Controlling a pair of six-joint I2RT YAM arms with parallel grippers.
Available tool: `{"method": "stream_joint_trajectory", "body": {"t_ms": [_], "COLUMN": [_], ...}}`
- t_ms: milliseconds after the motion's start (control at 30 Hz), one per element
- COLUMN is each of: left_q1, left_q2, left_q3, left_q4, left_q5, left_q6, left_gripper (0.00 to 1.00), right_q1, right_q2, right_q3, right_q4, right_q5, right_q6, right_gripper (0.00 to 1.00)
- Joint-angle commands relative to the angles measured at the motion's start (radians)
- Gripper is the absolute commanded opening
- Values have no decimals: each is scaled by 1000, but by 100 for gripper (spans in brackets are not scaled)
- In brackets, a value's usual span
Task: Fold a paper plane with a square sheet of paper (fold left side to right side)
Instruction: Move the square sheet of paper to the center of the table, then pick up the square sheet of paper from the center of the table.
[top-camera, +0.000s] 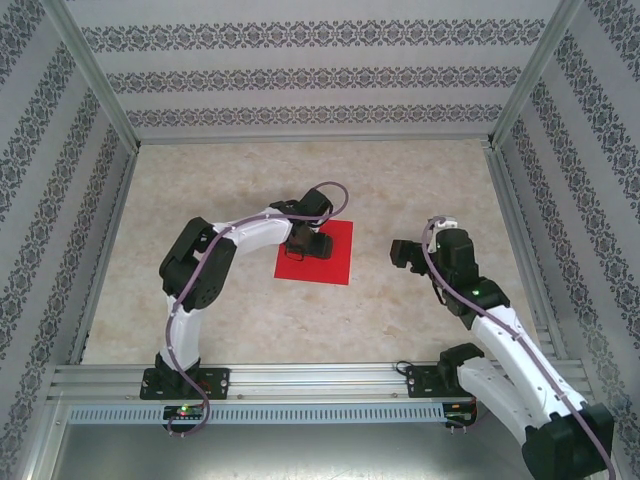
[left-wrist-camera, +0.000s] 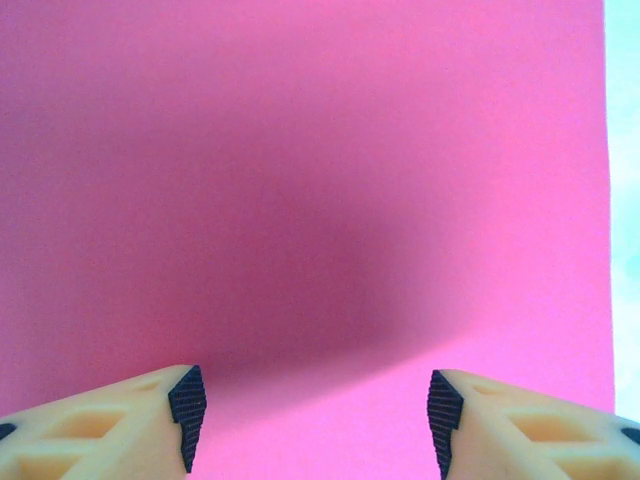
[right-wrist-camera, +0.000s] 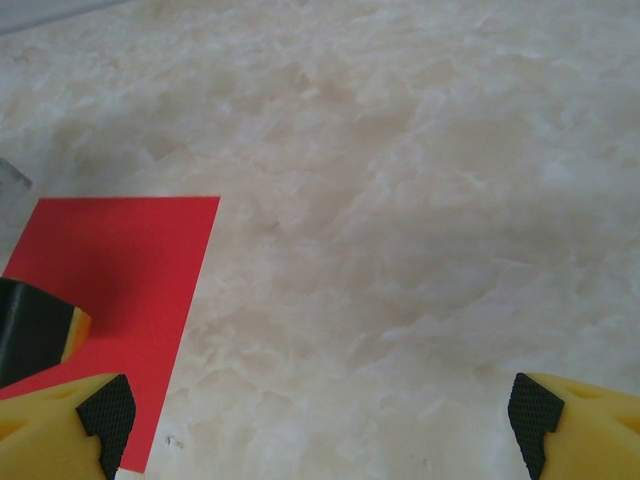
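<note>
The square sheet of paper (top-camera: 332, 264) is seen lying flat near the middle of the surface (top-camera: 430, 180), well apart from every edge, with its red face up and its outline square. The left gripper (top-camera: 308, 243) is held over the left part of the sheet, closer to the far edge of the sheet than to the near one. In the left wrist view, the left gripper (left-wrist-camera: 312, 412) is shown with its fingers spread apart and nothing between them. The sheet (left-wrist-camera: 300, 150) is spread out beyond the fingertips and darkened by a shadow. Whether the fingers touch the paper cannot be told. The right gripper (top-camera: 400, 252) is held to the right of the sheet, apart from it, over bare marbled surface. In the right wrist view, the right gripper (right-wrist-camera: 320, 415) is shown wide apart and empty, with the sheet (right-wrist-camera: 130, 250) seen at the left and the pale surface (right-wrist-camera: 430, 200) beyond it.
</note>
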Motion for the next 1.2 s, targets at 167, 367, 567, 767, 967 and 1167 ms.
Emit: {"method": "stream_joint_trajectory", "body": {"t_ms": [167,367,567,767,967,1167], "left_q1": [74,169,199,199,197,198], "left_q2": [-257,-264,-238,-238,-222,-217], "left_q3": [-181,-301,-347,-386,-405,-419], "left_q4": [75,223,280,266,271,263], "left_q5": [74,244,257,220,231,218], "left_q6": [-60,-133,-163,-163,-165,-161], "left_gripper": [63,52,47,43,42,41], "right_q1": [73,137,158,187,206,222], "right_q2": [276,567,854,1033,1110,1155], "right_q3": [148,313,516,662,716,748], "right_q4": [97,163,162,118,81,32], "right_q5": [-135,-122,-169,-149,-97,-62], "right_q6": [33,41,56,64,61,54], "right_gripper": [98,98,98,98,98,98]}}
